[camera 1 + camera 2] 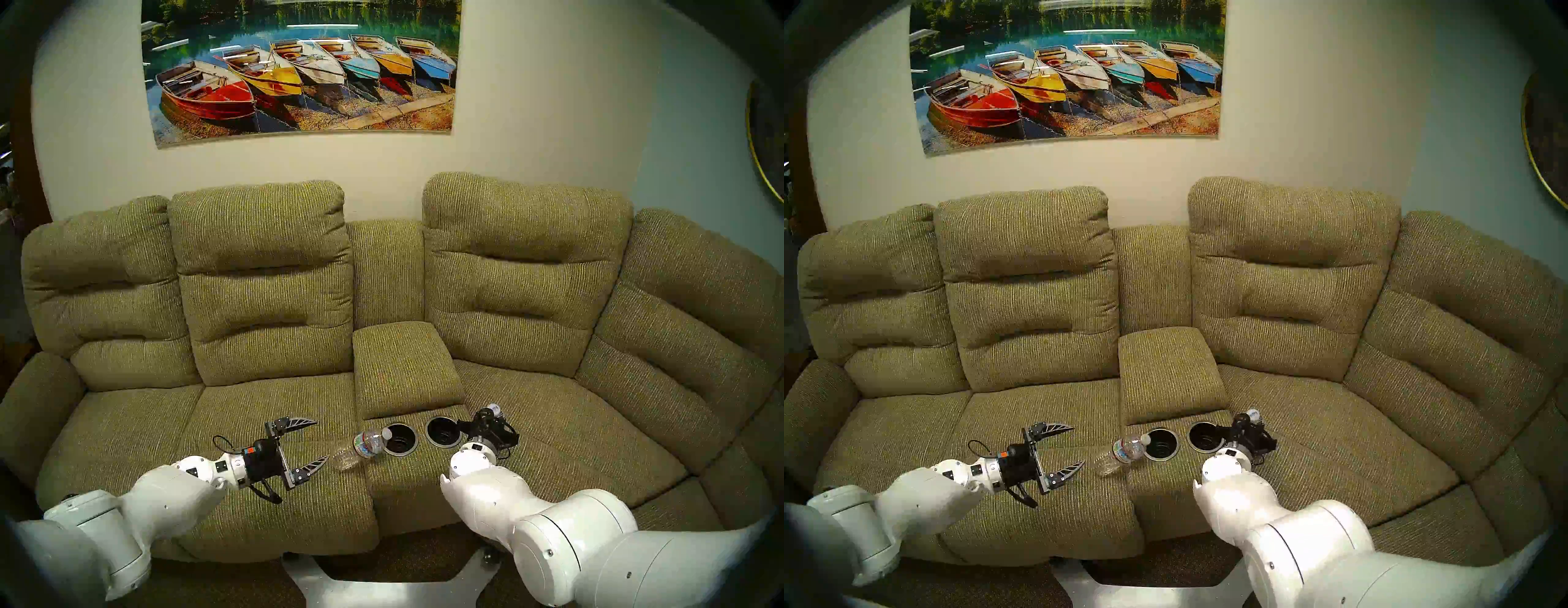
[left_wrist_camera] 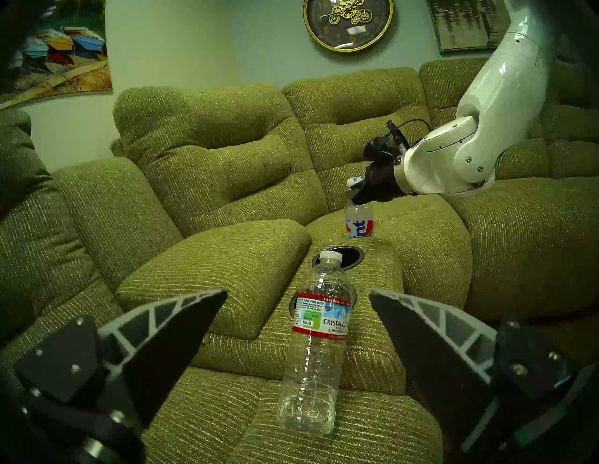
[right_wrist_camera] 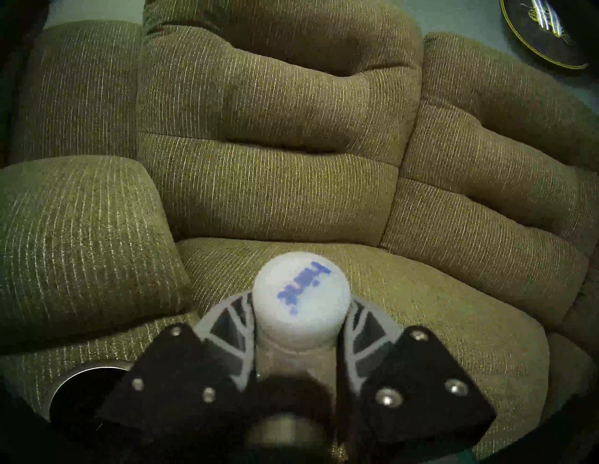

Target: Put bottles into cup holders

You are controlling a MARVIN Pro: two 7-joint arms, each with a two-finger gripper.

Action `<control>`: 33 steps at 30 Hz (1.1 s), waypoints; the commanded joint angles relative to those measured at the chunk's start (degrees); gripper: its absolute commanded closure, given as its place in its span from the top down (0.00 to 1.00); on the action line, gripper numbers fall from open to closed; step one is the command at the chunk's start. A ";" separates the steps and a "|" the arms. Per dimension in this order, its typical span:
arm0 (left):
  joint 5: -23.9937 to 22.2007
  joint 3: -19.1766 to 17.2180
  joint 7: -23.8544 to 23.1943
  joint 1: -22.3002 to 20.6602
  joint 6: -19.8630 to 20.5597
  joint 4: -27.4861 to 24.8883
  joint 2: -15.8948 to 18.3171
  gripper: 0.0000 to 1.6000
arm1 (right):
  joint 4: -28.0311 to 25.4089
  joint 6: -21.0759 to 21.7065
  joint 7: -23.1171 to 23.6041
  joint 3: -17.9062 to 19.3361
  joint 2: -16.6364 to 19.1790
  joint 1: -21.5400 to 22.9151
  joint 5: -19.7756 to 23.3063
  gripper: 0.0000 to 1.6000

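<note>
My left pincer (image 2: pixel 298 340) is spread wide and empty, aimed at the lying bottle (image 2: pixel 312 350) straight ahead. Its long axis runs away from me, cap toward the near cup holder (image 1: pixel 399 439), base nearest my fingers. Beyond it, just past the far cup holder (image 1: pixel 443 431), my right pincer (image 3: pixel 299 327) is closing on the upright bottle (image 2: pixel 359 217) at its neck.

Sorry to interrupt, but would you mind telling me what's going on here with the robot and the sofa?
The right gripper is closing on the neck of a blue-white-red labelled bottle standing upright on the seat beside the right cup holder. The left gripper is open, facing the Crystal Geyser bottle lying by the left cup holder. Both holders are empty.
</note>
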 commanded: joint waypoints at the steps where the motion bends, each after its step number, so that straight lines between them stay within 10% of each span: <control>1: -0.02 -0.01 -0.03 -0.08 -0.04 -0.14 -0.08 1.00 | -3.24 -6.75 -6.57 0.59 -3.22 -1.57 0.04 0.00; 17: -0.01 -0.01 -0.03 -0.08 -0.04 -0.12 -0.09 1.00 | -11.28 -20.74 -22.21 -6.82 -7.17 -4.80 -8.42 0.00; 33: -0.01 -0.01 -0.02 -0.09 -0.04 -0.11 -0.09 1.00 | -16.09 -24.15 -17.07 -8.95 -3.94 -10.65 -10.10 0.00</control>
